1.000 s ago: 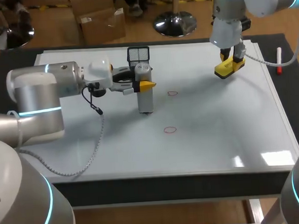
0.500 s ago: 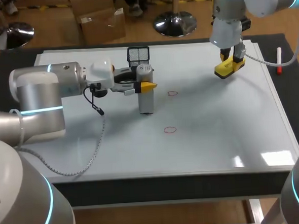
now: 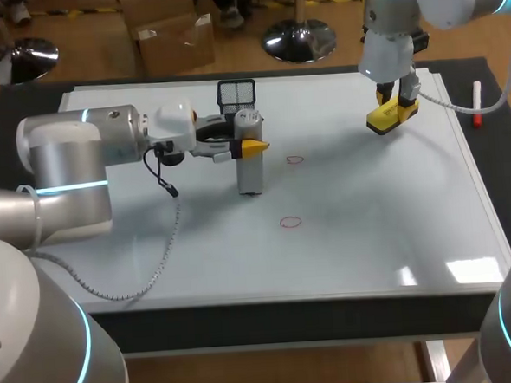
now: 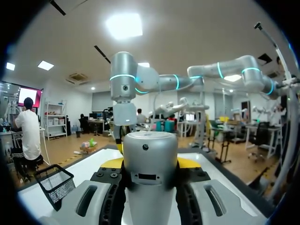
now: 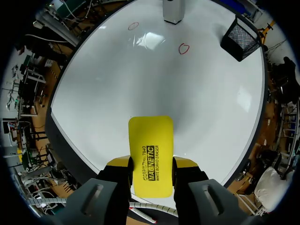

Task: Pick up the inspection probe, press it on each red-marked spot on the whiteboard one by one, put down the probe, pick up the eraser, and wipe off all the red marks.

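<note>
1. White and glossy, the whiteboard (image 3: 371,236) covers most of the table under both arms.
2. The left arm comes in level from 9 o'clock. Its left gripper (image 3: 246,142) is clamped on the inspection probe (image 3: 250,170) near the top, with one yellow-tipped finger on each side. In the left wrist view the probe's rounded grey head sits squarely between the fingers.
3. The probe stands upright with its foot down on the board, just left of the board's middle. Whether a mark lies under the foot cannot be told.
4. Two small red marks show on the board. The upper red mark (image 3: 294,160) is near the probe at its 3 o'clock. The lower red mark (image 3: 290,222) is at 5 o'clock from the probe's foot and apart from it.
5. The right arm comes down from 1 o'clock. Its right gripper (image 5: 151,163) grips the yellow eraser (image 5: 150,140) by its long sides, and most of the block juts out ahead of the fingers. In the head view the eraser hangs over the board at 2 o'clock from its middle, near the far right corner and well apart from the probe.
6. A black mesh basket (image 3: 236,92) stands at the board's far edge, at 12 o'clock from the probe and just behind it.
7. A marker (image 3: 477,104) with a red end lies beside the board's right edge, at 3 o'clock from the eraser.
8. A black cable (image 3: 161,175) droops from the left wrist toward the board.
</note>
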